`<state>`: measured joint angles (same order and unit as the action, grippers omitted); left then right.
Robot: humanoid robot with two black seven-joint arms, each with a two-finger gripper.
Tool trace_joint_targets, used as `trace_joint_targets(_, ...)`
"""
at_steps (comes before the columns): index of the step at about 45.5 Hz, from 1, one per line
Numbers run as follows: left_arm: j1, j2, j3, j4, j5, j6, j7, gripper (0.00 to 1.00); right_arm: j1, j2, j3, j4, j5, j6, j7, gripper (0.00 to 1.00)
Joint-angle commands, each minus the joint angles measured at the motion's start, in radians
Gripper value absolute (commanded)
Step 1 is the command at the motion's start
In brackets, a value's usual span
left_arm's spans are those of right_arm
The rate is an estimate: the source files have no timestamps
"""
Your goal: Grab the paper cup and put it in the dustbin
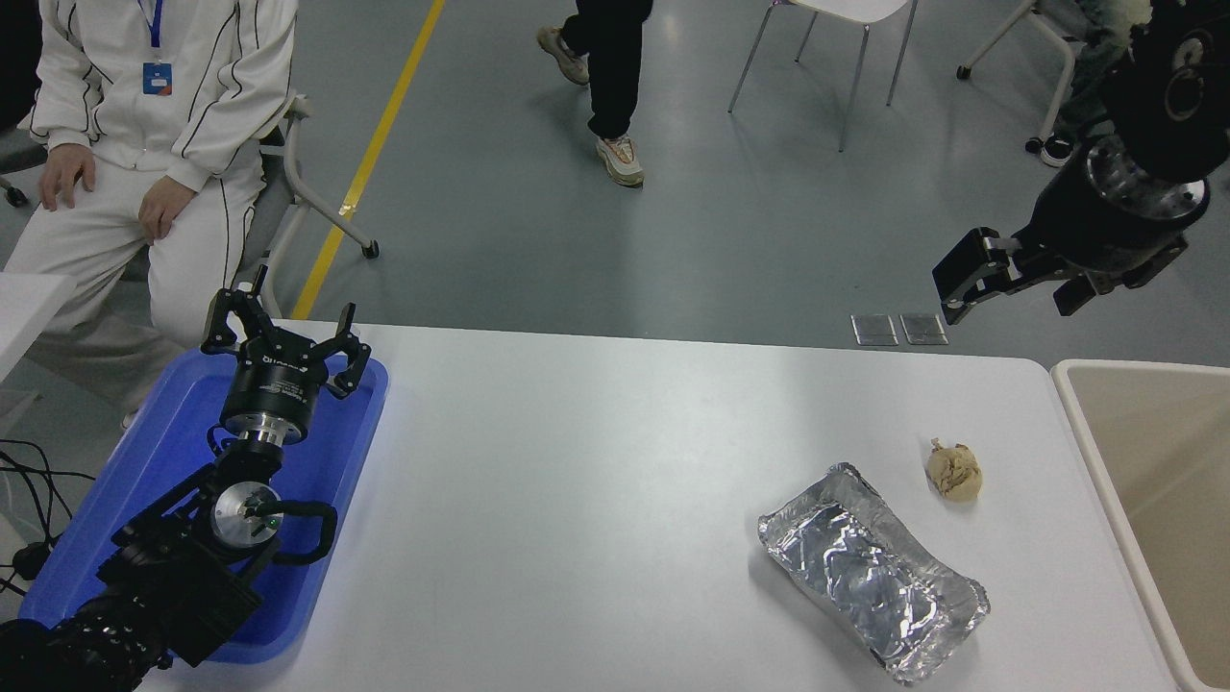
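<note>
Fingers (964, 276) of the right gripper (1019, 279) are spread, holding nothing, above one dustbin (1086, 423), one foil tray (870, 572), one paper ball (954, 470); no legible writing.

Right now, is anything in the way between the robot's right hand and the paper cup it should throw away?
No paper cup shows anywhere, so I cannot say. The right gripper hangs empty, fingers open, above the table's far right edge, near the dustbin. On the table lie a foil tray and a crumpled brown paper ball.

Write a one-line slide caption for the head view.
Right gripper raised open beyond the table, dustbin at right, no paper cup visible.
</note>
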<state>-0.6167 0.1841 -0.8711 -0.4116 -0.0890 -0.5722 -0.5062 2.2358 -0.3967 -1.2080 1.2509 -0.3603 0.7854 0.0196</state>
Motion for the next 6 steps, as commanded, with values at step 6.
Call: trace_joint_targets(6, 0.0, 0.0, 0.0, -0.001, 0.0, 0.0, 0.0, 1.0, 0.025, -0.002, -0.004, 0.005, 0.003, 0.0, 0.0, 1.0)
